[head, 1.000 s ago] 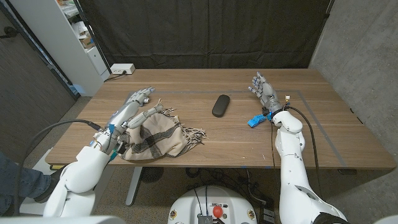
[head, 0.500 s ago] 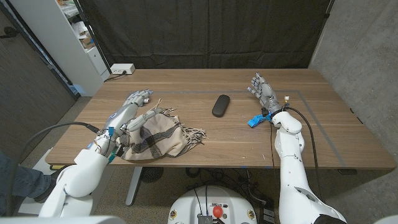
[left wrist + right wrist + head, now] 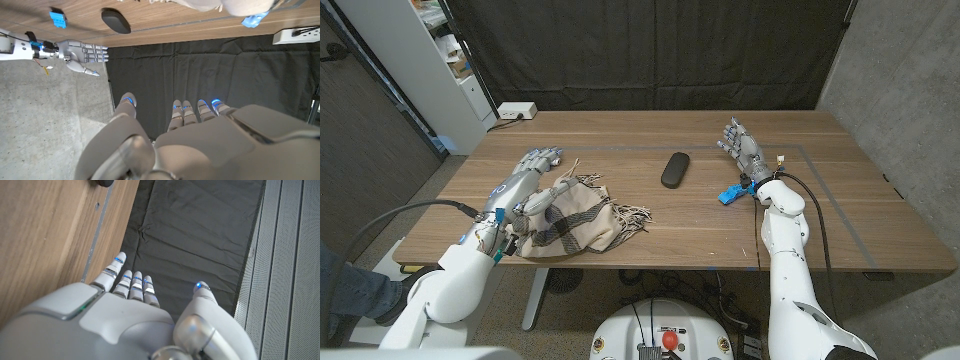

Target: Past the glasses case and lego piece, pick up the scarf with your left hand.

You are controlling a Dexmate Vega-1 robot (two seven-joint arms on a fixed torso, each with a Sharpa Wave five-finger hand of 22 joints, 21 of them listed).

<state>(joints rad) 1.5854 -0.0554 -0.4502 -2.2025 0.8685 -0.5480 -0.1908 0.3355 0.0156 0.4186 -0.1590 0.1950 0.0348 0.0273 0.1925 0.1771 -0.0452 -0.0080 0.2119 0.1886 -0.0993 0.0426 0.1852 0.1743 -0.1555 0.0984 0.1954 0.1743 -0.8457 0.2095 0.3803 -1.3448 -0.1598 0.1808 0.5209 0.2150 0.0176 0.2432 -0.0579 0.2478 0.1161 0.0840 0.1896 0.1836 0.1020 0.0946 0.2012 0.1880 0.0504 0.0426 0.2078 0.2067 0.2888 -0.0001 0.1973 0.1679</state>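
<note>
Hovering left hand [image 3: 533,176] beside scarf [image 3: 575,218]

Scarf [image 3: 572,218] lies bunched on the table's [image 3: 650,255] left half, near the front edge, fringe trailing toward the middle. Left hand [image 3: 532,172] sits at the scarf's far-left side. Glasses case [image 3: 674,169] lies mid-table, right of and behind the scarf. Lego piece [image 3: 730,194] lies further right, just beside the right wrist. Right hand [image 3: 741,143] stands behind the lego piece. Power strip [image 3: 516,111] sits at the far left corner.
</note>
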